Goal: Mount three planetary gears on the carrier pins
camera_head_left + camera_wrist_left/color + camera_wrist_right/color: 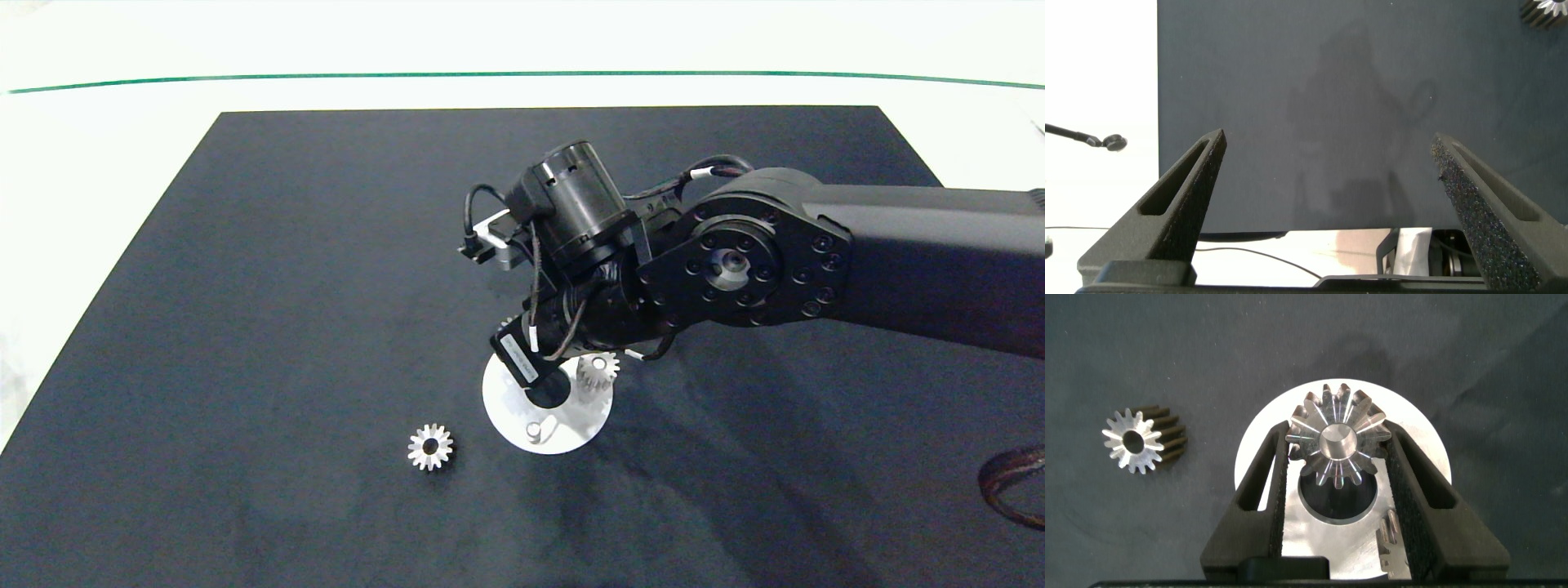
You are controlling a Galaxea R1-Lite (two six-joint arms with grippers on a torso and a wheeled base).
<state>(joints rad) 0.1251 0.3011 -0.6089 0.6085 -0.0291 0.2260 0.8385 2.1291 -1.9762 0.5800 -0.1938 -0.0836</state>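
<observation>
Right gripper holding a gear over the carrier disc.

We see the right gripper [1336, 453] reaching in from the right side of the black mat [245, 286], its two fingers closed on the flanks of one planetary gear [1336, 441], which is held above the white disc [1425, 445]. In the head view a second gear [598, 369] is already seated on the disc's right-hand pin, one bare pin [533, 429] stands at the near edge, and the third gear [430, 447] lies flat on the mat just left of the disc. The left gripper [1327, 175] hangs wide open and empty above bare mat.
</observation>
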